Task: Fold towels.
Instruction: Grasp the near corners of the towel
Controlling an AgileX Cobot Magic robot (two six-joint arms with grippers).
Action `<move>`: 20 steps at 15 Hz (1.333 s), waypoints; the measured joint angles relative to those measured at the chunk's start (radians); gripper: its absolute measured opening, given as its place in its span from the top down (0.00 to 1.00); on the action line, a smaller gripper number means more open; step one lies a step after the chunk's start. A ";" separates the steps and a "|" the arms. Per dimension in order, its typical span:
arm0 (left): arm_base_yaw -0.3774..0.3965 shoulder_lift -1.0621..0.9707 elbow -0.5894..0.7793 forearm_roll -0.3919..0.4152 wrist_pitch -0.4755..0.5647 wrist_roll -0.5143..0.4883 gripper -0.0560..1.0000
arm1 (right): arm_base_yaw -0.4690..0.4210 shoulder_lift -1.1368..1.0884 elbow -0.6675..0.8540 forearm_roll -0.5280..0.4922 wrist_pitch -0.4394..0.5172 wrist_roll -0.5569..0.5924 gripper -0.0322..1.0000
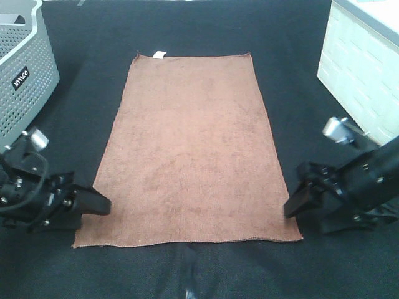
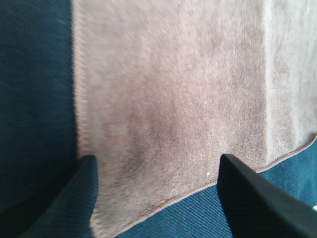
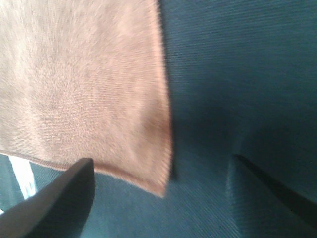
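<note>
You are looking at one reddish-brown rectangular microfibre towel [image 1: 190,149], and it is carrying one small white tag [image 1: 159,55]. You are also seeing one grey perforated plastic basket [image 1: 25,68], which is wearing one black label [image 1: 20,78], one white box-shaped bin [image 1: 355,68], and one black cloth-covered table [image 1: 187,25]. Two black robot arms are showing, so you are counting two grippers: one left gripper [image 1: 100,204] and one right gripper [image 1: 294,205]. Each wrist camera is showing you two dark fingers, one pair [image 2: 247,198] on the left and one pair [image 3: 64,198] on the right, making four. You are counting two round silver caps [image 1: 37,138], one on each arm.
</note>
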 joint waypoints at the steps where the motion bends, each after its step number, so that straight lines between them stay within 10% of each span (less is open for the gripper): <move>1: -0.016 0.022 -0.003 -0.024 0.000 0.021 0.33 | 0.042 0.030 -0.003 0.047 -0.030 -0.014 0.29; 6: -0.028 0.087 -0.055 -0.049 0.026 0.036 0.42 | 0.061 0.092 -0.053 0.129 -0.013 -0.053 0.40; 11: -0.028 0.135 -0.070 -0.016 0.027 0.040 0.95 | 0.061 0.138 -0.082 0.141 -0.004 -0.064 0.89; 17: -0.028 0.035 -0.070 0.094 0.009 -0.032 0.95 | 0.061 0.082 -0.082 0.086 0.035 0.008 0.97; 20: -0.028 -0.081 -0.069 0.391 -0.002 -0.302 0.95 | 0.061 -0.060 -0.062 -0.032 0.068 0.156 0.97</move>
